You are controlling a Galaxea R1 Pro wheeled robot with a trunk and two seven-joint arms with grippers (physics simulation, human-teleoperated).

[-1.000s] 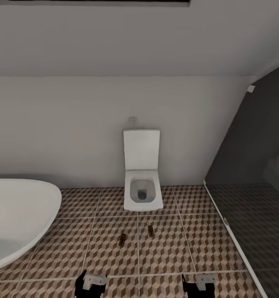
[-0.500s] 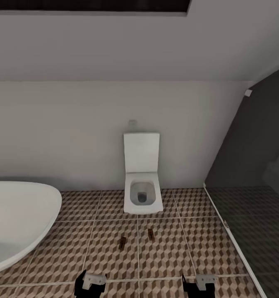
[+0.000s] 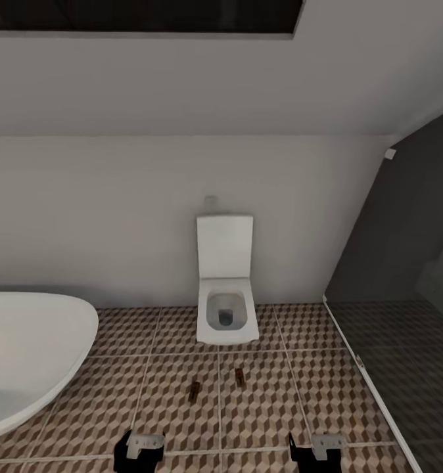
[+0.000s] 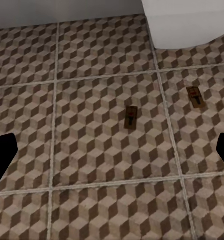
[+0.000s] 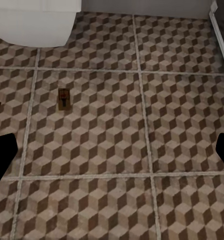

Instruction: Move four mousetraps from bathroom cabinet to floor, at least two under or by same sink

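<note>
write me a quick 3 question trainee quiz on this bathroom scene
1. How many mousetraps lie on the bathroom floor?
2. True or false: both lie in front of the toilet.
3. What stands on the robot's left? A) bathtub B) bookshelf C) ladder

Key: 1. Two, each on its own tile, apart. 2. True. 3. A, the bathtub.
</note>
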